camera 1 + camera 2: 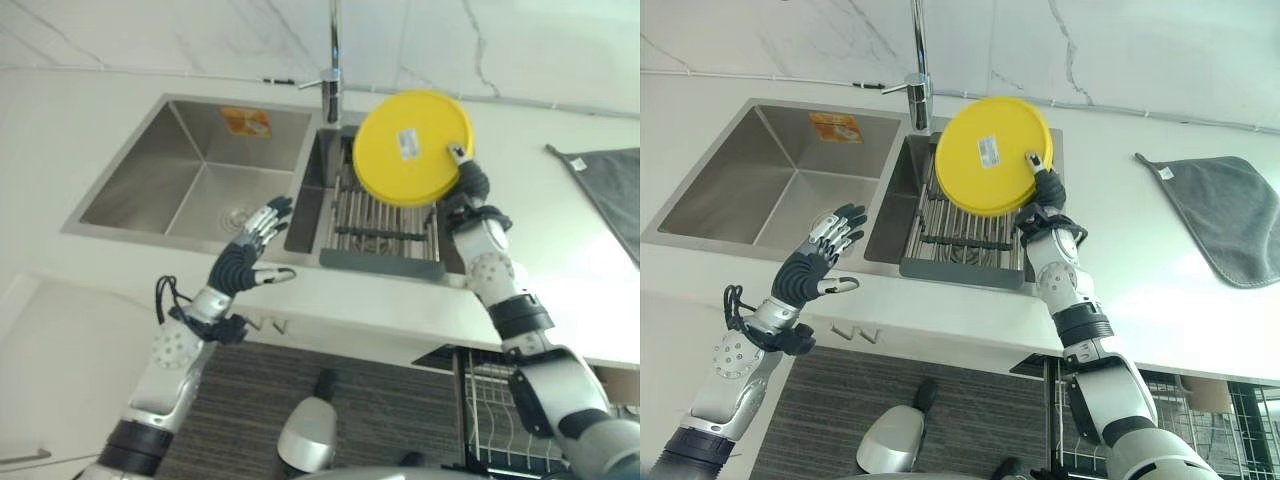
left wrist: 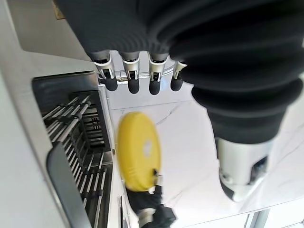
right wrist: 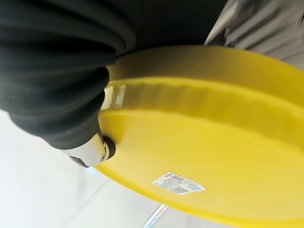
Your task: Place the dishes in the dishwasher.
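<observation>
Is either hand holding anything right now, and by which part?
The right hand grips the yellow plate by its rim, above the sink's drying rack. The left hand is open and empty.

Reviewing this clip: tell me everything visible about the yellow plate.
The yellow plate is round, plain and plastic-looking, with a small white printed sticker on the underside facing the camera. It is tilted up, lifted above the dish rack in the sink's right basin. The right hand grips its rim, the thumb pressed on the stickered face.

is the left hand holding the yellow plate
No, the left hand hangs open and empty over the counter edge by the sink, while the right hand grips the yellow plate above the rack.
</observation>
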Tool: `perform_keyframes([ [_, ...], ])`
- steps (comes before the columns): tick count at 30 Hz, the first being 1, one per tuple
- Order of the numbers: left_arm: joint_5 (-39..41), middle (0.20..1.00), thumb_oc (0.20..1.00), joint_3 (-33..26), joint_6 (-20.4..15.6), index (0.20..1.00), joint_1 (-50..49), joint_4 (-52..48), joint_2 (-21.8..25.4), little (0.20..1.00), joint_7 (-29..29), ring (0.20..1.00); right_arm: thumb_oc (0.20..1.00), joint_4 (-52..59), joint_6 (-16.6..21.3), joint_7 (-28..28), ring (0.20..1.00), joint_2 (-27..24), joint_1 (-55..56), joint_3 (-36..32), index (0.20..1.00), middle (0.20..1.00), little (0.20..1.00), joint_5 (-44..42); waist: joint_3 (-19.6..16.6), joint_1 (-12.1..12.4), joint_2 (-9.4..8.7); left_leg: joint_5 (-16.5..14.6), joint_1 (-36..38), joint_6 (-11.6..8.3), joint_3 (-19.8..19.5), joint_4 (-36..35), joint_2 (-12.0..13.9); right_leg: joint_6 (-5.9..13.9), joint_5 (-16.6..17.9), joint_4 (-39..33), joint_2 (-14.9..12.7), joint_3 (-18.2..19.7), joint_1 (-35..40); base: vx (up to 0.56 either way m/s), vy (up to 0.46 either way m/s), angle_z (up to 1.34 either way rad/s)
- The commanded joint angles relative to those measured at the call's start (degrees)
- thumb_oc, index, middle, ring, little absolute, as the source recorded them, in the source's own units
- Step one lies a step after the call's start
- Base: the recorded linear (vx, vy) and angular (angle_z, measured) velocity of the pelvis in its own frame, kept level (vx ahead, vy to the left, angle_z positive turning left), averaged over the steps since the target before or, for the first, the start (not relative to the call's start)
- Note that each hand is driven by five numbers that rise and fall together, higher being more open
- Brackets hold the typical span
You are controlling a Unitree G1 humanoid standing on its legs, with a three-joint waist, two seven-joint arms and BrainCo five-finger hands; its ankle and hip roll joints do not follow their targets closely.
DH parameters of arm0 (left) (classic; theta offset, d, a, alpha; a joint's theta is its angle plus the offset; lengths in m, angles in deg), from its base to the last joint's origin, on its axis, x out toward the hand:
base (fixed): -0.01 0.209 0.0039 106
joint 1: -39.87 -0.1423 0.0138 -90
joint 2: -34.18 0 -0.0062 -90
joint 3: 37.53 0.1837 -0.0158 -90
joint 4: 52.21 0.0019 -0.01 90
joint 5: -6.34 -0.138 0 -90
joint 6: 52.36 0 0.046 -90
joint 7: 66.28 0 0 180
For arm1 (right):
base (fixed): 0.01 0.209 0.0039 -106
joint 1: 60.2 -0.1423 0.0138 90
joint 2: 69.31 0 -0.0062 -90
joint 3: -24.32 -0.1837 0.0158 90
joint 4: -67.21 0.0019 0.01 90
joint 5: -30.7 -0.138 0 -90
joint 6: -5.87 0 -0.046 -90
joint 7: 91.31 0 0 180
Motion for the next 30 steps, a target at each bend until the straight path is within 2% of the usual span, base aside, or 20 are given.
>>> perform_keyframes([
  [1, 1.6, 1.000, 1.000, 2.0, -2.6, 1.000, 0.0, -0.6, -0.3, 1.000, -1.5, 1.000, 0.200, 4.9, 7.7, -0.3, 0.200, -0.3, 0.9, -1.7, 0.200, 0.200, 0.200, -4.7, -8.6, -0.2, 0.31, -1.0, 3.4, 0.42, 1.3, -4.0, 2.2, -0.01, -1.5, 5.4, -1.7, 2.1, -1.9, -0.06, -0.041, -0.08],
  [2, 1.6, 1.000, 1.000, 2.0, -2.7, 1.000, 0.1, -0.4, -0.5, 1.000, -1.6, 1.000, 0.200, 6.0, 9.6, 0.0, 0.200, 0.3, 1.3, -2.0, 0.200, 0.200, 0.200, -4.9, -8.8, -0.6, 0.36, -1.1, 3.6, 0.41, 1.6, -4.0, 2.3, -0.14, -1.6, 5.3, -1.6, 2.3, -1.9, -0.07, -0.044, -0.04],
  [7, 0.9, 1.000, 1.000, 2.6, -2.1, 1.000, 0.7, -0.3, -1.3, 1.000, -2.8, 1.000, 0.200, 12.2, 14.5, -0.4, 0.200, 2.3, 4.0, -3.2, 0.200, 0.200, 0.200, -8.4, -9.8, -2.5, 0.43, -1.6, 4.0, 0.21, 3.3, -4.0, 3.0, -0.54, -1.8, 5.2, -1.2, 3.3, -2.4, -0.09, -0.057, -0.13],
  [9, 0.3, 1.000, 1.000, 2.9, -1.6, 1.000, 1.1, -0.6, -2.2, 1.000, -3.9, 1.000, 0.200, 18.8, 16.8, -2.0, 0.200, 4.2, 9.9, -4.8, 0.200, 0.200, 0.200, -10.1, -10.3, -5.2, 0.32, -2.0, 4.6, 0.09, 5.0, -4.0, 3.6, -0.92, -1.7, 4.9, -0.6, 4.9, -3.2, -0.16, -0.129, -0.21],
  [12, -0.2, 1.000, 1.000, 3.1, -1.6, 1.000, 1.3, -0.6, -3.0, 1.000, -4.2, 1.000, 0.200, 21.9, 17.9, -4.1, 0.200, 4.9, 14.4, -5.4, 0.200, 0.200, 0.200, -10.6, -10.5, -7.3, 0.15, -2.4, 5.1, -0.02, 6.3, -4.0, 4.0, -0.89, -1.3, 4.5, -0.3, 6.3, -3.7, -0.10, -0.093, -0.28],
  [16, -1.7, 1.000, 1.000, 3.7, -1.5, 1.000, 2.1, -0.5, -4.2, 1.000, -5.7, 1.000, 0.200, 25.6, 18.1, -8.3, 0.200, 5.4, 21.0, -5.7, 0.200, 0.200, 0.200, -10.8, -10.9, -10.9, -0.04, -2.8, 6.3, -0.19, 8.6, -4.0, 4.7, -0.72, -0.8, 4.1, -0.1, 8.8, -4.7, -0.10, -0.097, -0.43],
  [18, -2.6, 1.000, 1.000, 4.0, -1.6, 1.000, 3.6, -0.3, -4.7, 1.000, -6.5, 1.000, 0.200, 29.0, 18.0, -10.8, 0.200, 4.6, 25.9, -6.8, 0.200, 0.200, 0.200, -10.0, -11.1, -14.5, -0.20, -3.3, 7.7, -0.30, 11.0, -4.0, 5.3, -0.69, -0.4, 3.6, 0.3, 11.3, -5.6, -0.13, -0.136, -0.80],
  [21, -3.0, 1.000, 1.000, 3.9, -1.6, 1.000, 4.3, -0.5, -5.2, 1.000, -6.4, 1.000, 0.200, 31.5, 17.7, -12.2, 0.200, 4.0, 29.3, -8.5, 0.200, 0.200, 0.200, -9.2, -11.2, -16.8, -0.45, -3.7, 8.4, -0.39, 12.5, -3.8, 5.6, -0.60, 0.0, 3.3, 0.7, 13.0, -6.1, -0.07, -0.081, -0.37],
  [27, -3.6, 1.000, 1.000, 2.3, -1.0, 1.000, 3.8, -1.8, -6.4, 1.000, -6.5, 1.000, 0.200, 34.5, 14.3, -12.1, 0.200, 3.0, 34.5, -12.3, 0.200, 0.200, 0.200, -4.7, -11.3, -20.9, -0.88, -4.3, 9.4, -0.60, 15.3, -3.3, 6.4, -0.60, 0.3, 3.3, 1.3, 15.8, -7.4, -0.05, -0.046, -0.38],
  [28, -3.9, 1.000, 1.000, 1.7, -0.9, 1.000, 3.5, -1.9, -6.7, 1.000, -6.1, 1.000, 0.200, 34.6, 13.8, -13.6, 0.200, 3.2, 36.5, -13.8, 0.200, 0.200, 0.200, -4.5, -11.3, -22.3, -1.04, -4.4, 9.7, -0.72, 16.5, -3.1, 6.7, -0.55, 0.4, 3.4, 1.5, 16.6, -7.9, -0.05, -0.035, -0.39],
  [30, -4.0, 1.000, 1.000, 1.4, -0.9, 1.000, 3.5, -1.8, -6.7, 1.000, -6.3, 1.000, 0.200, 34.7, 13.9, -13.5, 0.200, 3.1, 37.8, -14.9, 0.200, 0.200, 0.200, -3.2, -11.3, -23.1, -1.15, -4.6, 9.8, -0.80, 17.1, -3.0, 6.8, -0.45, 0.5, 3.5, 1.6, 17.2, -8.2, -0.04, -0.029, -0.28],
])
